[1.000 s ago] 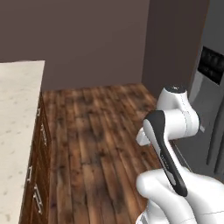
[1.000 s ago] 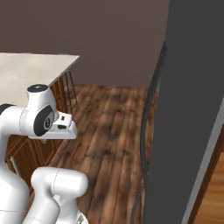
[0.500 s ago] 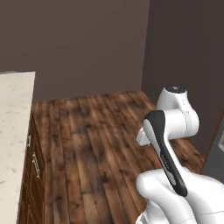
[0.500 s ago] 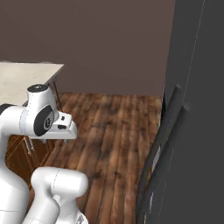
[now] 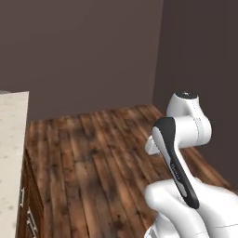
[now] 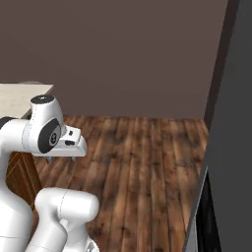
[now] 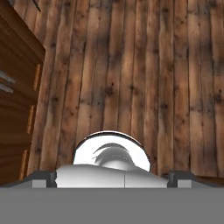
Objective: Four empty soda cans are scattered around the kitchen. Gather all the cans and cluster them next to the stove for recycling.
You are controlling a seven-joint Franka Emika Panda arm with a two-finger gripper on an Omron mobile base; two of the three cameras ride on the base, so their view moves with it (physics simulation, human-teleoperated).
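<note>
At nine o'clock, a pale speckled counter (image 5: 10, 153) sits over brown wooden drawers (image 7: 17, 87). Centre: bare plank floor (image 5: 93, 153) running to a dark wall (image 6: 123, 54). Gripper (image 7: 112, 177), empty, points down at the planks, fingers spread wide. At three o'clock stands a dark tall fridge (image 6: 231, 128). Cans and stove: location cannot be told.
</note>
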